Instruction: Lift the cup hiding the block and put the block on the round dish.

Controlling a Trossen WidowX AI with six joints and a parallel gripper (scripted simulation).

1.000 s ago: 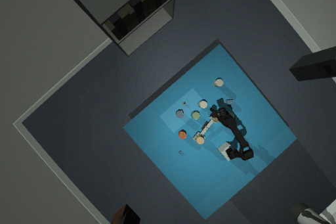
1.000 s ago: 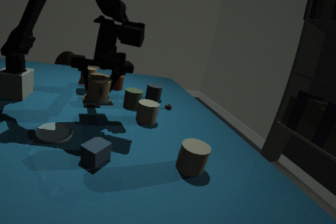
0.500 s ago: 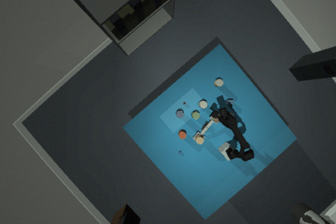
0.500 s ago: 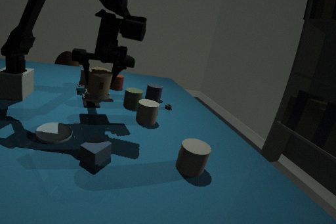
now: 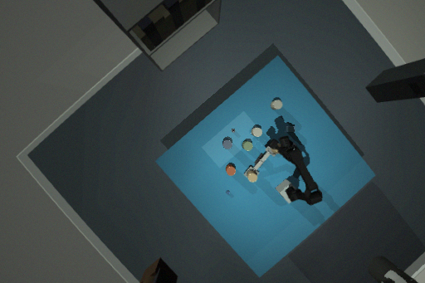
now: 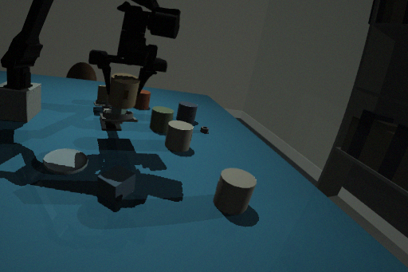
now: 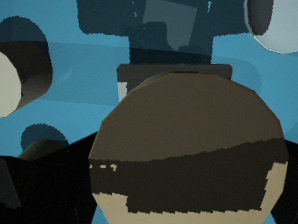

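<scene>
My gripper (image 6: 124,92) is shut on a tan cup (image 6: 124,81) (image 7: 190,120) and holds it upright, a little above the near end of the balance (image 5: 261,163) (image 6: 111,126). Something small and pale (image 6: 118,112) shows between the cup's bottom and that end; I cannot tell whether it is the block or part of the balance. The other tan cup (image 5: 252,177) (image 6: 102,94) stands on the far end. The pale round dish (image 6: 60,157) (image 7: 281,27) lies on the table in front of the balance in the exterior view; the arm hides it in the top view.
A blue-grey box (image 5: 290,128) (image 6: 116,184) lies near the dish. Two off-white cylinders (image 5: 256,131) (image 6: 235,191), a green one (image 5: 247,145) (image 6: 161,120), a slate one (image 5: 227,143) (image 6: 187,112) and an orange one (image 5: 231,169) (image 6: 143,100) stand around the balance.
</scene>
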